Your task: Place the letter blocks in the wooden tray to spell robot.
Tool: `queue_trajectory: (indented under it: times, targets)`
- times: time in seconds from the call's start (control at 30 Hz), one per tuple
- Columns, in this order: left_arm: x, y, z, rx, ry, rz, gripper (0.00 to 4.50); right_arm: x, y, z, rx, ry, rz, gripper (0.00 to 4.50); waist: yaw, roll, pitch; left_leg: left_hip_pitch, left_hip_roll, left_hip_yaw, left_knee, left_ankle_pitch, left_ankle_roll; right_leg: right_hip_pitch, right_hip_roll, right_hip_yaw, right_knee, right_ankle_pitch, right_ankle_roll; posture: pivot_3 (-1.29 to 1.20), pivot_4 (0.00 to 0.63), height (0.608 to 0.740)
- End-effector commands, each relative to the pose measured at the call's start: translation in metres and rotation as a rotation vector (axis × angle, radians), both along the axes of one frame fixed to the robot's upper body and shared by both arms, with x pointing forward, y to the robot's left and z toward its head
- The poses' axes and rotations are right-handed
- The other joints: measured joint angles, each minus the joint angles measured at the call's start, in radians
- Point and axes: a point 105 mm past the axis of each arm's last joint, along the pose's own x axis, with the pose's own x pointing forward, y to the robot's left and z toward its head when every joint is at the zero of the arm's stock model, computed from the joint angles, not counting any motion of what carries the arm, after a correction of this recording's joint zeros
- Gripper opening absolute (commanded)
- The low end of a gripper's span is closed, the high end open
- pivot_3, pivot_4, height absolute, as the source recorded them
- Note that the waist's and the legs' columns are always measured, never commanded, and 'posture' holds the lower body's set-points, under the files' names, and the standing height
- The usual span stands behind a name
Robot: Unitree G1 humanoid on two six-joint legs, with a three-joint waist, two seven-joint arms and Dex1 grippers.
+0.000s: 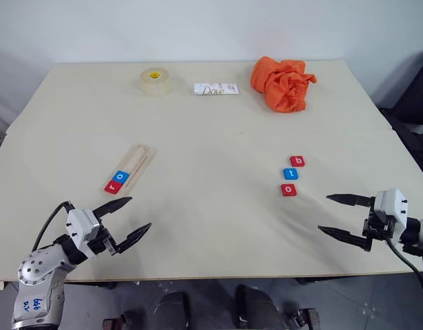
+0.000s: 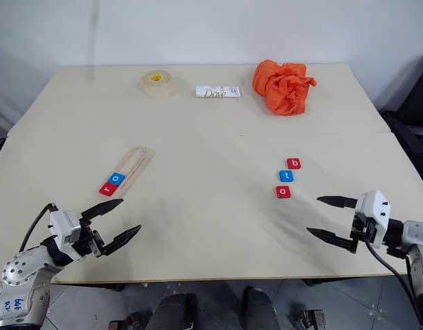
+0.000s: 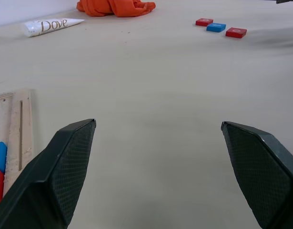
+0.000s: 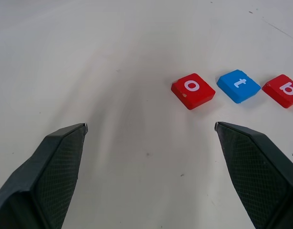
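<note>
The wooden tray [image 1: 134, 167] lies on the left half of the table, slanted, with a red r block [image 1: 113, 186] and a blue o block [image 1: 121, 177] in its near end. On the right side three loose blocks sit in a short column: red b [image 1: 297, 161], blue t [image 1: 290, 173], red o [image 1: 288, 190]. My left gripper [image 1: 131, 221] hovers open near the front edge, below the tray's near end, holding nothing. Over at the front right, my right gripper [image 1: 337, 216] is also open and empty, just right of and nearer than the red o block [image 4: 193, 90].
Along the far side of the table [image 1: 211, 227] are a roll of tape [image 1: 155, 80], a white Dove wrapper [image 1: 215, 89] and a crumpled orange cloth [image 1: 281, 83]. Bare tabletop lies between the tray and the loose blocks.
</note>
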Motion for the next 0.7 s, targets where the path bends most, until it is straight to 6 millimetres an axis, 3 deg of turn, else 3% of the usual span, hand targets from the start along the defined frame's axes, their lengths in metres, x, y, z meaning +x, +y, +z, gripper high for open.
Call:
queue_trajectory:
  times: [0.03, 0.27, 0.4, 0.5, 0.7]
  targets:
    - [0.000, -0.003, 0.010, 0.001, -0.044, -0.019, 4.50, 0.002, -0.003, 0.011, 0.018, -0.058, -0.012, 4.48, 0.000, 0.000, 0.000, 0.000, 0.000, 0.000, 0.000, 0.000, 0.000, 0.000, 0.000, 0.000, 0.000, 0.000, 0.000, 0.00, 0.150, 0.740]
    - [0.001, 0.003, 0.016, -0.048, -0.013, 0.070, 4.50, 0.010, 0.008, 0.021, 0.032, -0.080, 0.001, 4.48, -0.002, 0.000, 0.000, 0.000, 0.000, 0.000, 0.004, 0.000, 0.000, 0.000, 0.000, 0.001, 0.004, 0.000, 0.000, 0.00, 0.150, 0.740]
    - [-0.005, 0.025, 0.017, -0.023, 0.009, 0.205, 4.50, 0.020, 0.023, 0.033, 0.037, -0.116, 0.049, 4.48, -0.010, 0.000, 0.000, 0.001, 0.001, 0.000, 0.005, 0.000, 0.000, 0.000, 0.000, 0.003, 0.007, 0.000, 0.000, 0.00, 0.150, 0.740]
    - [-0.012, 0.050, 0.005, 0.026, 0.144, 0.330, 4.50, 0.028, 0.038, 0.047, 0.056, -0.150, 0.090, 4.48, -0.011, -0.001, 0.000, 0.002, 0.001, 0.000, 0.005, 0.000, 0.000, -0.001, 0.001, 0.003, 0.008, -0.001, -0.001, 0.00, 0.150, 0.740]
    - [-0.017, 0.068, 0.015, 0.025, 0.143, 0.421, 4.50, 0.034, 0.052, 0.055, 0.043, -0.160, 0.163, 4.48, 0.001, -0.001, 0.001, 0.001, 0.001, 0.000, 0.005, 0.000, 0.000, -0.002, 0.000, 0.003, 0.009, -0.001, -0.002, 0.00, 0.150, 0.740]
